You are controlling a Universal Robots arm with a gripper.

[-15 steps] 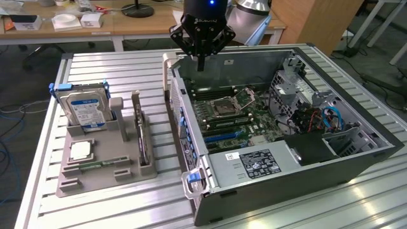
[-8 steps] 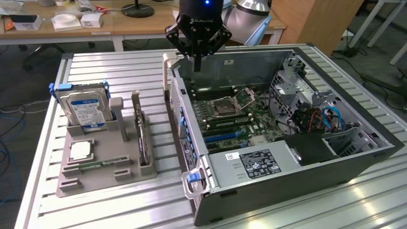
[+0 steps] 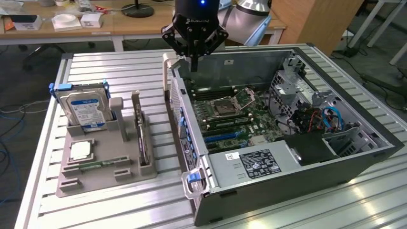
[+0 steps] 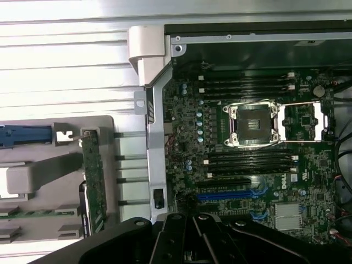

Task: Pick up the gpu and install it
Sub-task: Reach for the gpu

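Dark gpu (image 3: pixel 141 132) upright near case (image 3: pixel 180 113) edge

A wooden desk (image 3: pixel 146 26) (small boxes (image 3: pixel 66 21) on it) stands beside a wooden cabinet (image 3: pixel 318 19).

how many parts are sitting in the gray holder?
4: hard drive standing at the holder's far end; gpu on edge along the side nearest the computer case; CPU flat mid-holder; memory stick on edge beside the CPU. Small parts could be hidden behind the drive.
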